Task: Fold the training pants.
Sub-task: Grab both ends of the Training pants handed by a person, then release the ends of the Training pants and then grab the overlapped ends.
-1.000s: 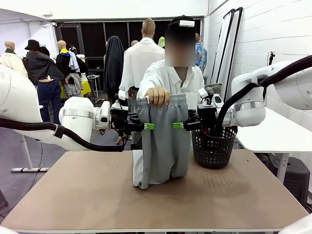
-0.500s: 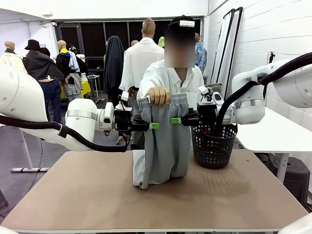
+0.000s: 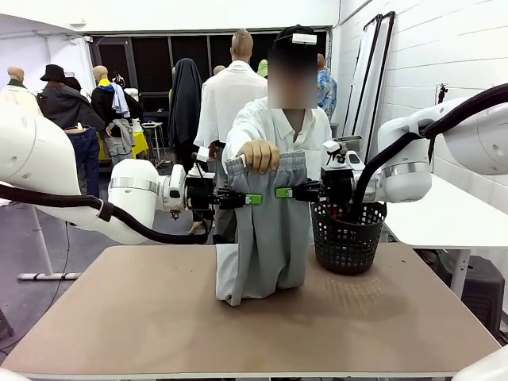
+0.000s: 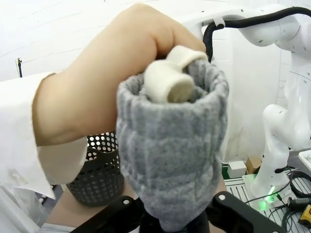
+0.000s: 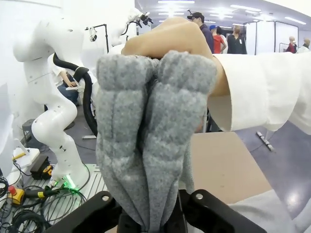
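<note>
The light grey training pants [image 3: 266,238] hang upright from a person's hand [image 3: 258,156], which grips the gathered waistband; the leg ends rest bunched on the table [image 3: 159,317]. My left gripper [image 3: 252,199] comes in from the left and is shut on the fabric just under the waistband. My right gripper [image 3: 283,192] pinches the same band from the right. In the left wrist view the waistband [image 4: 170,160] narrows between my left gripper [image 4: 175,221] under the hand [image 4: 97,82]. In the right wrist view the folded pants [image 5: 155,131] run down into my right gripper [image 5: 150,218].
A black mesh basket [image 3: 347,238] stands on the table's right rear, just under my right arm. The person in a white shirt [image 3: 262,119] stands at the far edge. A white table [image 3: 444,218] sits off to the right.
Both grippers have moved inward towards each other and shut on the pants just below the waistband. The person's hand and the pants have stayed in place.
</note>
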Tool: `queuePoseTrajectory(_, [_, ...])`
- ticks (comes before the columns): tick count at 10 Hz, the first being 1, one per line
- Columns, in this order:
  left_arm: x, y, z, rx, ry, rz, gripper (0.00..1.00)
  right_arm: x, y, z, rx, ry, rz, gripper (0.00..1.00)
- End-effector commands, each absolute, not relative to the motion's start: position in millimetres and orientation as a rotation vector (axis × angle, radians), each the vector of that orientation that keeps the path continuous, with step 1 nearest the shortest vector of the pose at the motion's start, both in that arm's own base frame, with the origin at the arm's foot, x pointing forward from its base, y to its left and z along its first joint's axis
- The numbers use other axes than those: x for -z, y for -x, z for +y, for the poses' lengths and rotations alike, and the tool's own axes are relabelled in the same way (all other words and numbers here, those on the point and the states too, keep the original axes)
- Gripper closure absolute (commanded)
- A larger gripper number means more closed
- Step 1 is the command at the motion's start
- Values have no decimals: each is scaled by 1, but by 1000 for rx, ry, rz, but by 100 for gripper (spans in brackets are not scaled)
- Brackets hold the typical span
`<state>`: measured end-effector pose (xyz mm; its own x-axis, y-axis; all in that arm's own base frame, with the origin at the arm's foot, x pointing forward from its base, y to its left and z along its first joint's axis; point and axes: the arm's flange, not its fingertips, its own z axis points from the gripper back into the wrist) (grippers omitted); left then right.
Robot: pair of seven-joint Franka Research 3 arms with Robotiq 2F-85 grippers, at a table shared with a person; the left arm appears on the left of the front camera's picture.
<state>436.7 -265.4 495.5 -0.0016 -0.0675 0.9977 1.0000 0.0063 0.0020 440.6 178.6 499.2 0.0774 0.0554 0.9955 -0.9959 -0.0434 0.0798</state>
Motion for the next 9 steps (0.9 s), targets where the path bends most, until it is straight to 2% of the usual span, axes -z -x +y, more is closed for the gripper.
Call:
queuePoseTrajectory(1, [-502, -443, -262, 1230, 1110, -1202, 100, -505, -448, 178, -1224, -1268, -1032, 100])
queuePoseTrajectory(4, [-503, -446, -259, 1227, 1084, -1200, 100, -505, -449, 179, -1225, -1263, -1005, 100])
queuePoseTrajectory(5, [-505, -448, -260, 1277, 1058, -1196, 100, -503, -452, 179, -1213, -1262, -1005, 100])
queuePoseTrajectory(6, [-506, -454, -262, 1448, 1051, -1093, 100, -501, -458, 180, -1191, -1261, -1014, 100])
queuePoseTrajectory(7, [-498, -444, -258, 1232, 1095, -1181, 100, -500, -444, 180, -1214, -1252, -1032, 100])
queuePoseTrajectory(9, [-498, -444, -258, 1232, 1095, -1181, 100, -500, -444, 180, -1214, -1252, -1032, 100])
